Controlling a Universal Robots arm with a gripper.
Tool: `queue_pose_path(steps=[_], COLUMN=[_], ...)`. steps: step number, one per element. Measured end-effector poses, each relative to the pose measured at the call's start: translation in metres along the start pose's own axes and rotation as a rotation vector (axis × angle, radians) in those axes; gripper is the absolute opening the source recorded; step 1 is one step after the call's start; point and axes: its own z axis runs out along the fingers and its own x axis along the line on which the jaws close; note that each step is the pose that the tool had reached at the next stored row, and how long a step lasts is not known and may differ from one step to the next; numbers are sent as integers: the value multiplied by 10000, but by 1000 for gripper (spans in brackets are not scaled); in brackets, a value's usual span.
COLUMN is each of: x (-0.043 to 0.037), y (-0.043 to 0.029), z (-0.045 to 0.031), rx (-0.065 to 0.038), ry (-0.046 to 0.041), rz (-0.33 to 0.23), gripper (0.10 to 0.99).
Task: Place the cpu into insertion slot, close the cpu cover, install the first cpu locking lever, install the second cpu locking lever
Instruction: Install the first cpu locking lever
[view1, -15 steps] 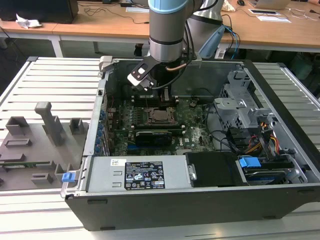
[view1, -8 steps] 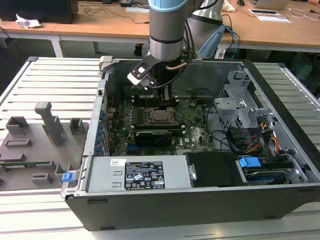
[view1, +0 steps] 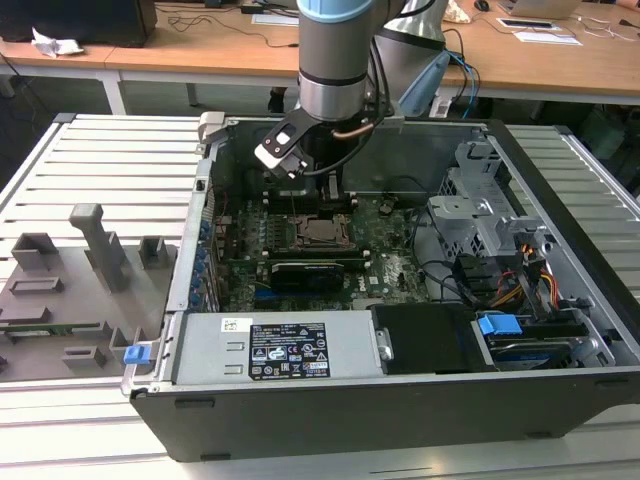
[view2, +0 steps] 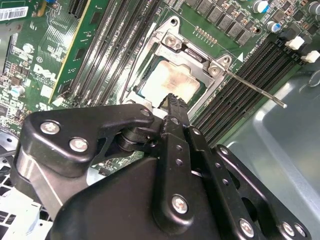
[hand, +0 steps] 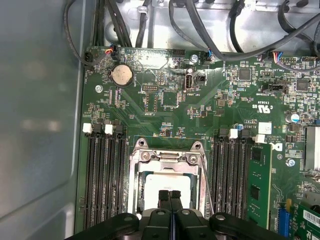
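Silver-grey square cpu (hand: 167, 181) sits under the lowered silvery frame cpu cover (hand: 136, 185). A thin steel lever (view2: 255, 89) looks unlatched. The black gripper (hand: 169, 193), fingers pressed together and empty, hovers at the cpu's twelve o'clock in the exterior view.

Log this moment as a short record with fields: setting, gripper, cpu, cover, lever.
setting: open computer case, arm reaching down over the motherboard
gripper: shut, holding nothing, fingertips right over the cpu
cpu: silver top showing, seated in the insertion slot
cpu cover: appears to lie flat, framing the chip
lever: thin metal rod sticks out from the socket's corner, apparently not latched
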Motion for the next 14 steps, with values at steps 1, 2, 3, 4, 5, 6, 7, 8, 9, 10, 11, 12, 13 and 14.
queue_pose_path(steps=[1, 2, 3, 4, 5, 6, 7, 8, 9, 10, 11, 12, 13, 14], x=[0, 0, 0, 0, 0, 1, 1, 1, 1, 1, 1, 1, 2, 2], y=[0, 0, 1, 1, 1, 1, 1, 2, 2, 2, 3, 3, 3, 4], z=[-3, -6, -12, -15, -20, -27, -34, -42, -47, -52, -58, -63, -72, -79], rx=[0, 1, 0, 1, 1, 0, 0, 0, 0, 0, 0, 0, 0, 0], ry=[-1, -1, 0, -1, -1, 0, 0, 0, 0, 0, 0, 0, 0, 0], rz=[0, 0, 0, 0, 0, 0, 0, 0, 0, 0, 0, 0, 0, 0], gripper=[106, 106, 106, 106, 106, 106, 106, 106, 106, 106, 106, 106, 106, 106])
